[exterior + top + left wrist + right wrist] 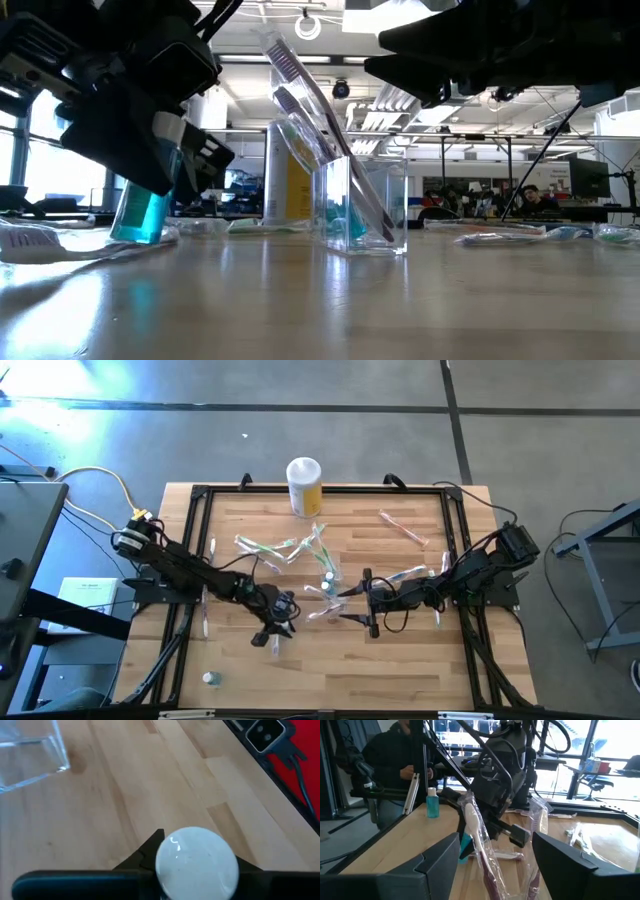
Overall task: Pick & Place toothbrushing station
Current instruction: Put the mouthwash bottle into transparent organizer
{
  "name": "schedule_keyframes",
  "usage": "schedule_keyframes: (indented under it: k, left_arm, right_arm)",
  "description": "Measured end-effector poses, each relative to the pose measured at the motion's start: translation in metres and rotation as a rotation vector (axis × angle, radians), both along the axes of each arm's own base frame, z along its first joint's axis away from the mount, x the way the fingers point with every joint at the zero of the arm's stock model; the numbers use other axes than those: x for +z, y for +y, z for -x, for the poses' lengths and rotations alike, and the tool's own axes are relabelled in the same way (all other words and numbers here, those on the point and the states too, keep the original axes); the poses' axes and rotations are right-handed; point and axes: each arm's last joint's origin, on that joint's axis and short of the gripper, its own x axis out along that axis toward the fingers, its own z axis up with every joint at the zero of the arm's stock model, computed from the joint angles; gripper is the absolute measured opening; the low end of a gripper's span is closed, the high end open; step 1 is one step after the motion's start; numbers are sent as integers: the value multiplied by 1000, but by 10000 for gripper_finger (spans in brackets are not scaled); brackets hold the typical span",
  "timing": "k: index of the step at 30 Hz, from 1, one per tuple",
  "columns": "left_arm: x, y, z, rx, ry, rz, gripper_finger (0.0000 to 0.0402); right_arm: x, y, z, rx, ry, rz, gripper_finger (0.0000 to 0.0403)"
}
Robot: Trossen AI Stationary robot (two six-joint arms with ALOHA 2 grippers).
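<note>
Toothbrushes [300, 85] already lean in the clear cup [365, 205] near the middle of the bench [400, 670]. Others lie loose between the cup and the far edge [265, 547], and some toward the right edge.

The left hand [275, 628] sits slightly nearer the front edge than the cup. It is closed on a small bottle [197, 862] of blue liquid and holds it just below the round white cap. The right hand [350, 605] waits with its jaws partly open, just beside the cup on the right-edge side, with a wrapped brush [475, 835] standing in front of its gap.

The main risk looks like the grip. A hold this high on the smooth body could let the bottle swing or slip out once it is lifted.

The cup is light and top-heavy with its slanted brushes. A hand or the bottle brushing against those handles could tip it or flick brushes out. The two hands are also close together around the cup, so a careless approach could make them touch.
</note>
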Motion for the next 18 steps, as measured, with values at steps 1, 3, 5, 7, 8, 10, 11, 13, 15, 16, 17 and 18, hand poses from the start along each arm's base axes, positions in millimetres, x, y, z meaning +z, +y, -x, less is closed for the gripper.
schedule_keyframes:
  k: [1, 3, 5, 7, 8, 10, 11, 13, 15, 16, 17, 18]
  left_arm:
    - [1, 0, 0, 8, -4, -5, 68]
    - [3, 1, 1, 11, -6, -9, 68]
    - [4, 1, 2, 17, -3, -15, 69]
    - [10, 1, -1, 25, -2, -39, 72]
    - [14, 1, -2, 30, 2, -55, 72]
    - [25, 1, -5, 48, 10, -96, 71]
    - [33, 1, -8, 64, 10, -120, 70]
    - [53, 2, -12, 101, -3, -170, 69]
    - [77, 1, -19, 122, -35, -192, 69]
    - [89, 0, -21, 121, -38, -203, 69]
    - [101, -1, -21, 114, -34, -210, 70]
    - [112, -5, -23, 108, -38, -214, 71]
  right_arm:
    - [0, 0, 0, 0, -1, 0, 243]
    - [0, 0, 0, 0, -1, 0, 243]
    - [0, 0, 0, 0, -2, 0, 243]
    - [0, 0, 0, 0, -2, 0, 243]
    - [0, 0, 0, 0, -3, -1, 243]
    - [1, 0, 0, 3, -9, -2, 243]
    - [1, 0, 0, 3, -9, -2, 241]
    - [1, 0, 0, 8, -9, -2, 237]
    - [1, 1, 0, 22, -11, -3, 231]
    - [1, 2, 0, 28, -14, -3, 227]
    - [2, 2, 1, 32, -17, -4, 224]
    - [2, 3, 1, 35, -18, -1, 220]
